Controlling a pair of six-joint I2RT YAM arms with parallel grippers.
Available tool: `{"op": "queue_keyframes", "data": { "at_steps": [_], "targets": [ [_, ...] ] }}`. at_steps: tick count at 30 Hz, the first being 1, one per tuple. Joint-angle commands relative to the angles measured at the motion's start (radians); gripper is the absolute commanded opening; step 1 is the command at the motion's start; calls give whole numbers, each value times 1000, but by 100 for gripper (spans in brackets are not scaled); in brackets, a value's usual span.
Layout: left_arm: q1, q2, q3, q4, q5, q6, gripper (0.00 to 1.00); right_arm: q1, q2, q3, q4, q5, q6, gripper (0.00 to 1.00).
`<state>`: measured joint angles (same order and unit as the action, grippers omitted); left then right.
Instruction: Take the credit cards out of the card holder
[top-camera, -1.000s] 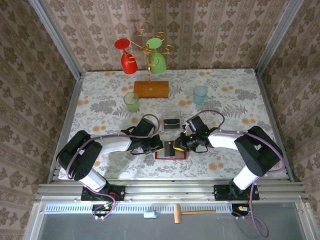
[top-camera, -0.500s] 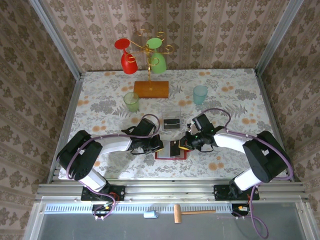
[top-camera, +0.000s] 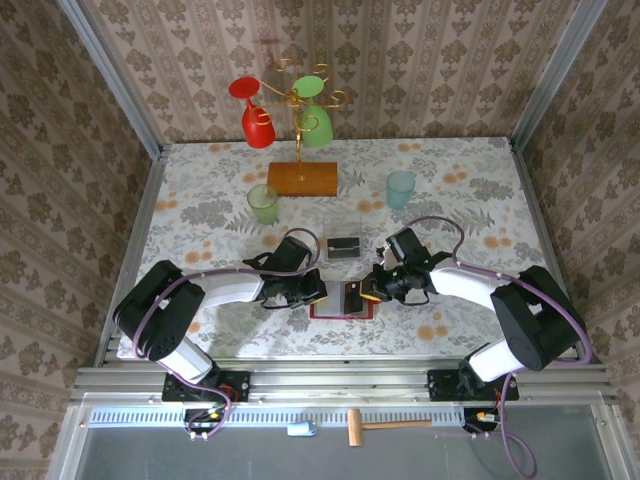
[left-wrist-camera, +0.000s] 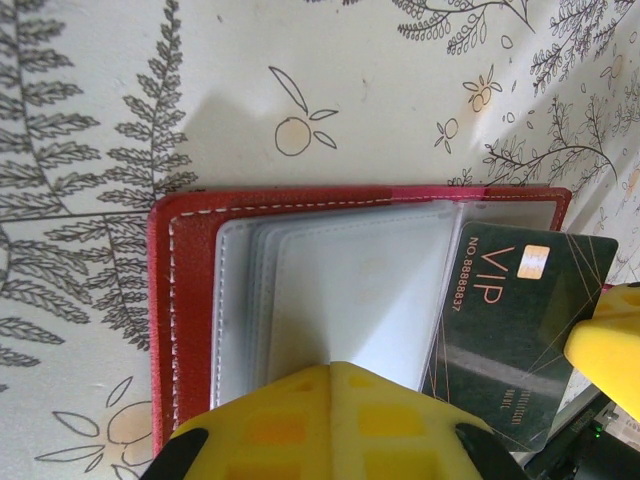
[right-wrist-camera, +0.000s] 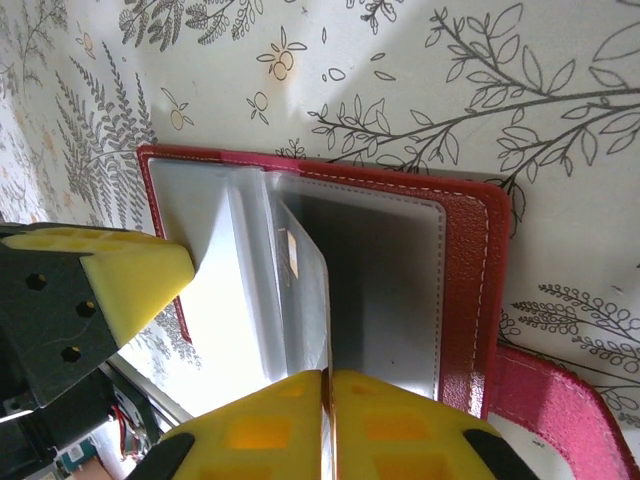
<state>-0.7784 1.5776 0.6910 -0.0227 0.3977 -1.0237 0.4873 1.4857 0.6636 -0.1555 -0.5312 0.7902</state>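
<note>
Left wrist view: pinning the open card holder (left-wrist-camera: 162, 300) flat on the table (left-wrist-camera: 300, 60) with the left gripper (left-wrist-camera: 331, 375), fingers (left-wrist-camera: 280, 425) closed together and bearing on the greyish inner pockets (left-wrist-camera: 340, 290) directly beneath the tips. Judging this as an anchor, keeping the holder from sliding or lifting during withdrawal of a card. Noting the dark card (left-wrist-camera: 505, 330) lying partly out of its pocket, tilted, off to that gripper's right. Right wrist view: clamping that card edge-on in the right gripper (right-wrist-camera: 326, 382), jaws closed on it, with the holder spreading just ahead of the tips and the red closing tab (right-wrist-camera: 560, 400) lying to their right. Reading the step as mid-extraction, with the card's far edge apparently overlapping the pocket mouth. Failing to make out any other credit cards inside the pockets, the frosted layers masking their contents. Losing the card's gripped end behind the yellow fingers. Finding the contact between card and jaws too small to confirm from the top external view.
</note>
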Motion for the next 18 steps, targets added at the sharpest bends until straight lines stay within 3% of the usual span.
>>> {"op": "queue_keyframes", "data": {
  "at_steps": [1,18],
  "targets": [
    [-4,28,16,-33,-13,22,7,7,-7,-3,20,-16,30,13],
    [-4,43,10,-7,-4,17,7,39,-11,0,4,-27,66,16]
  ]
}}
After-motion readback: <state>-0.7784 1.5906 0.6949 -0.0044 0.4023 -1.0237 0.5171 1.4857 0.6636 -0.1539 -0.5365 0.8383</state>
